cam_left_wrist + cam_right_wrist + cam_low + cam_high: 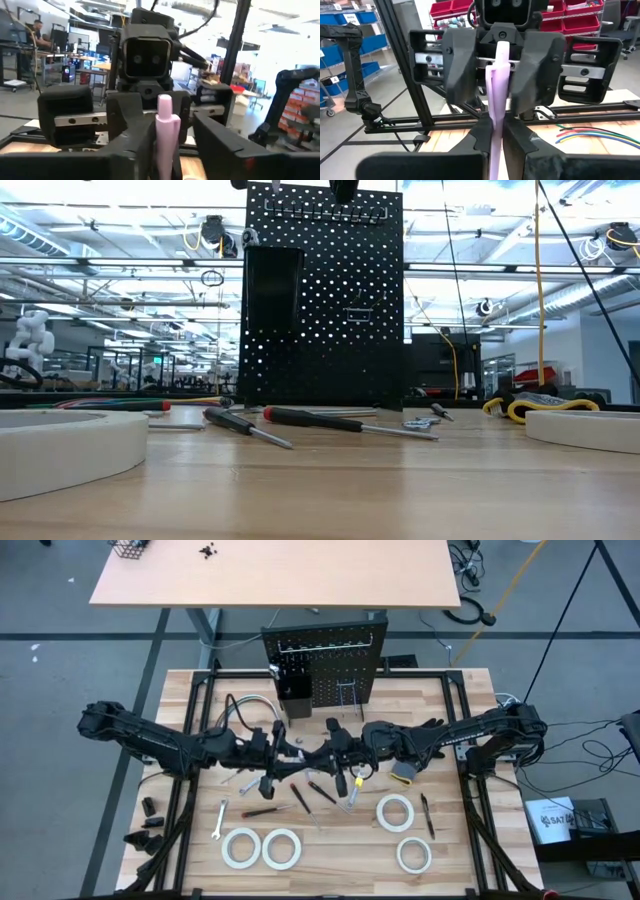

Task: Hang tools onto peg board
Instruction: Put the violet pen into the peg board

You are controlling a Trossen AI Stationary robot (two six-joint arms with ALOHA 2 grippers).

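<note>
A pale pink stick-shaped tool [498,85] stands upright in mid-air over the table's middle, between my two grippers, which face each other. My right gripper [495,142] is shut on its lower part. My left gripper [175,147] comes from the left with its fingers [465,75] close on either side of the tool's upper part, a narrow gap still showing. The black peg board [325,665] stands upright at the table's far edge, with a small black bin [293,690] on it. Screwdrivers [300,798], a wrench [220,820] and white tape rolls [282,848] lie on the table. My right gripper pinches the pink tool's lower part [494,127] between its two fingers. The fingers come level from the table's right side and lie across the tool. The tool stands upright, lifted clear of the table. My left gripper: I cannot tell whether its fingers touch the tool's upper part [165,125].
A bundle of coloured wires curves at the far left, and a black-and-yellow flat object [404,773] lies under my right arm. More tape rolls [395,811] sit near the front right. A black frame [190,740] runs around the tabletop.
</note>
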